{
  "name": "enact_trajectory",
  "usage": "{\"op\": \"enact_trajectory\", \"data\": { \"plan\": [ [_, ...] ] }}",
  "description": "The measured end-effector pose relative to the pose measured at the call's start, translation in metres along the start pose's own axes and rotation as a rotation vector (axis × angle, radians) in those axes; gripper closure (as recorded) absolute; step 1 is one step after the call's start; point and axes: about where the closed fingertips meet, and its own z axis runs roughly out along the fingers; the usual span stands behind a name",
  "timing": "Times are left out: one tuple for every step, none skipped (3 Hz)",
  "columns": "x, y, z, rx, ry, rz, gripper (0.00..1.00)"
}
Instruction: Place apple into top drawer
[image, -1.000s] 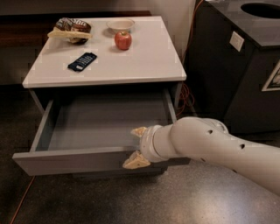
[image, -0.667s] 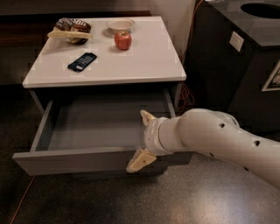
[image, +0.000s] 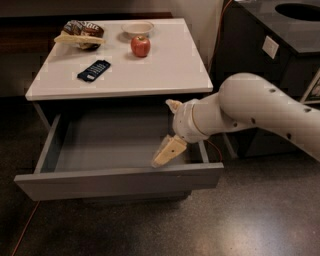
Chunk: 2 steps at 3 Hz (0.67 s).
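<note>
The red apple (image: 140, 46) sits on the white tabletop (image: 165, 70) near the back, just in front of a white bowl (image: 137, 27). Below the top, the grey top drawer (image: 120, 180) stands pulled out, and its plain inside holds nothing. My gripper (image: 169, 129) hovers over the right part of the drawer, open, with one tan finger (image: 173, 105) up near the tabletop's edge and the other lower, above the drawer. Nothing is between the fingers. The apple is well up and left of the gripper.
A dark remote (image: 94, 70) lies on the left of the tabletop, with a snack bag (image: 80, 35) at the back left corner. A tall black bin (image: 280, 55) stands close on the right. An orange cable (image: 22, 230) runs along the floor at the lower left.
My gripper has lifted from the drawer's front edge and shifted up and right over the drawer. Its fingers are spread wider. The apple has not moved.
</note>
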Motion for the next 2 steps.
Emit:
{"op": "enact_trajectory", "data": {
  "plan": [
    [-0.028, -0.041, -0.021, -0.034, -0.069, 0.059, 0.0],
    [-0.065, -0.093, -0.037, -0.04, -0.123, 0.14, 0.0]
  ]
}}
